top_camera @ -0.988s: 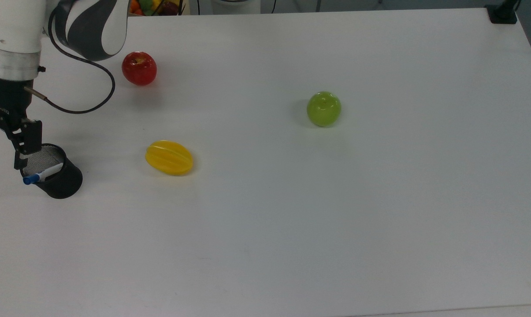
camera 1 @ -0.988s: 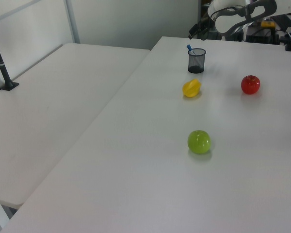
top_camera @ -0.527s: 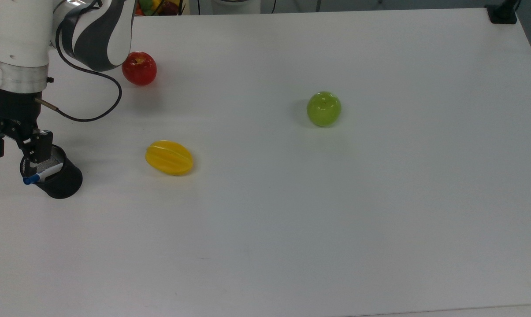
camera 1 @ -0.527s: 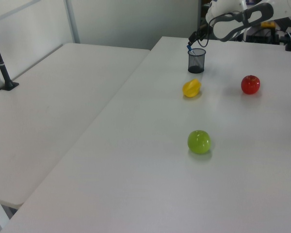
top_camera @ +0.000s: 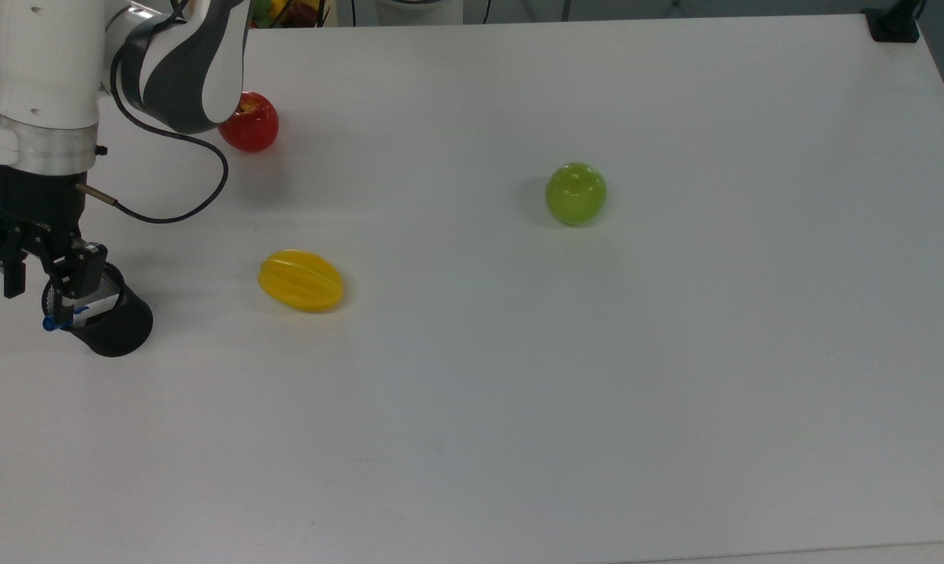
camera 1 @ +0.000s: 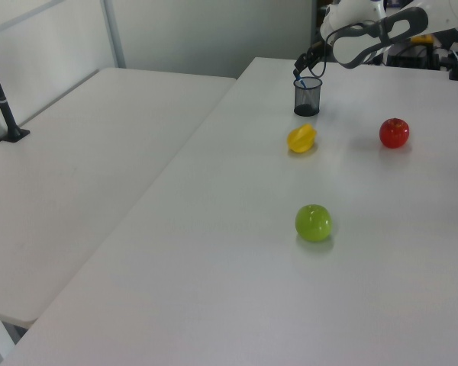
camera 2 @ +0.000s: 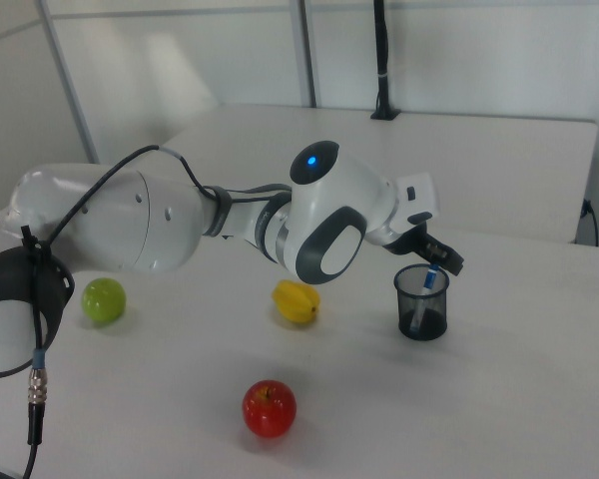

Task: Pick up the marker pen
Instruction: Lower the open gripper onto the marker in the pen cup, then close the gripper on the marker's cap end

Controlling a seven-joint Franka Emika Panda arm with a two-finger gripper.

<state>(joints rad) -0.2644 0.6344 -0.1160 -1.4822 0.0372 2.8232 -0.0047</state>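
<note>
The marker pen (top_camera: 86,308), white with a blue cap (top_camera: 49,323), leans inside a black mesh cup (top_camera: 115,327) at the top view's left edge. My gripper (top_camera: 41,288) hangs open right over the cup's rim, one finger over the cup's mouth and the other outside it, with the pen's capped end just below them. In the right view the pen (camera 2: 426,290) stands in the cup (camera 2: 421,311) with the gripper (camera 2: 437,256) at its blue tip. In the left view the gripper (camera 1: 300,69) sits above the cup (camera 1: 308,97).
A yellow star fruit (top_camera: 301,280) lies to the cup's right in the top view. A red apple (top_camera: 252,124) sits partly behind my arm, and a green apple (top_camera: 576,193) sits mid-table. The white table (top_camera: 597,392) is bare toward the top view's right and bottom.
My gripper has moved toward the top view's right and lower, onto the cup's rim. The pen leans about as before and the cup has shifted slightly to the top view's right.
</note>
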